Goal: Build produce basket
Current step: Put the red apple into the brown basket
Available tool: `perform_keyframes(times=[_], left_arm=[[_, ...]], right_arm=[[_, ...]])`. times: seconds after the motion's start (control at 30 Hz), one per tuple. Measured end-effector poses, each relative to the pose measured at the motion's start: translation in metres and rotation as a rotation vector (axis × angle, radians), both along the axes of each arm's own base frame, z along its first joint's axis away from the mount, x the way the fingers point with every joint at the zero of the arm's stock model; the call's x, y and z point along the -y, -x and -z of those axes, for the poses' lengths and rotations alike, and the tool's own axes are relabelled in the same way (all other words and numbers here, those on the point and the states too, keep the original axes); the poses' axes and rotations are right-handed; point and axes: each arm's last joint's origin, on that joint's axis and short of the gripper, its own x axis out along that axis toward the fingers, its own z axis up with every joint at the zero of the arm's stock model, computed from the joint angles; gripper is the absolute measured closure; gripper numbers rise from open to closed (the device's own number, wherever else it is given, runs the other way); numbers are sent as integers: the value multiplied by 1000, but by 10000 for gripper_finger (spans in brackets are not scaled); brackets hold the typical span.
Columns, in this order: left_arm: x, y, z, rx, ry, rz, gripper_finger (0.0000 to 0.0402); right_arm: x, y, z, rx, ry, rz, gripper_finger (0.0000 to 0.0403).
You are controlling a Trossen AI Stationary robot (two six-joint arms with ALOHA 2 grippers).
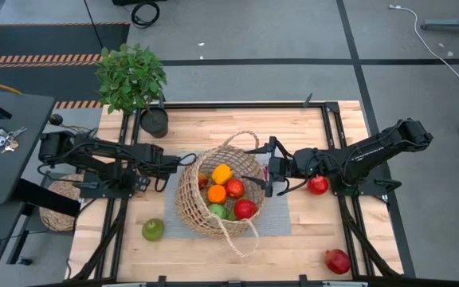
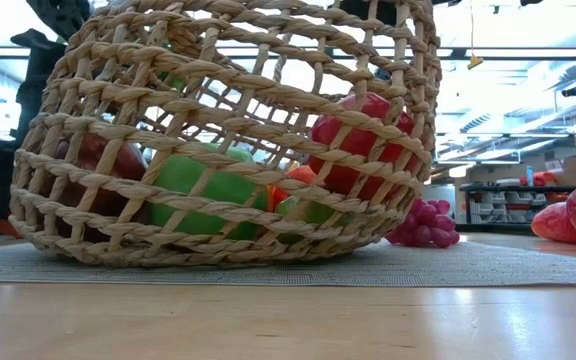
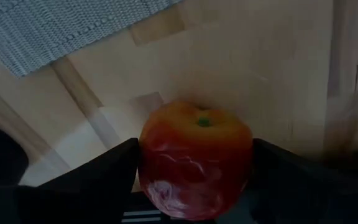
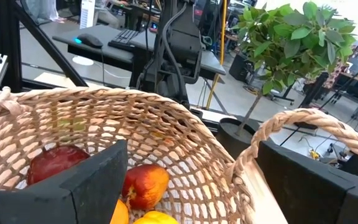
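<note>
The round wicker basket (image 1: 194, 209) stands on a grey mat and holds a yellow pepper (image 1: 221, 173), an orange (image 1: 216, 193), red apples (image 1: 245, 209) and green fruit (image 1: 217, 211). The low view shows the basket (image 2: 218, 130) close up. My left gripper (image 1: 178, 163) is just left of the basket's rim, closing on a red-and-yellow apple (image 3: 194, 165) over bare wood; the high view hides that apple. My right gripper (image 1: 266, 171) hovers open over the basket's right rim (image 4: 185, 124), fingers wide apart (image 4: 191, 186), empty. My left gripper is closing on the red-and-yellow apple from its two opposite sides (image 3: 143, 168), one finger (image 3: 104, 174) at each flank. The apple's stem end (image 3: 202, 122) faces up. Whether it is lifted clear of the wood I cannot tell.
A red pomegranate (image 1: 318, 185) lies under my right arm, another (image 1: 337, 261) near the front right corner. A green fruit (image 1: 152, 229) sits front left; purple grapes (image 2: 426, 222) lie beside the basket. A potted plant (image 1: 131, 76) stands at the far left, a small wicker object (image 1: 58, 203) off the left edge.
</note>
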Motion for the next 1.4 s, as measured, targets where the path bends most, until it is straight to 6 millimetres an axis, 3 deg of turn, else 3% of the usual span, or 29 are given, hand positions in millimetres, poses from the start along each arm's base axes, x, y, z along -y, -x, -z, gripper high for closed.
perform_keyframes(times=[0.2,0.47,0.67,0.93,1.2,1.4], left_arm=[[0,0,0,-4,5,19,93],[0,0,0,-6,4,20,135],[0,-1,-5,-19,-10,-13,134],[-2,-11,-40,-33,-36,-67,139],[-4,-22,-88,11,-95,-142,137],[-6,-34,-131,168,-169,-248,133]], right_arm=[[0,0,0,0,1,0,39],[0,0,0,0,0,0,39],[0,0,0,0,0,0,39],[0,0,0,-1,0,0,39],[0,0,0,0,-2,1,39],[0,0,0,1,-8,1,39]])
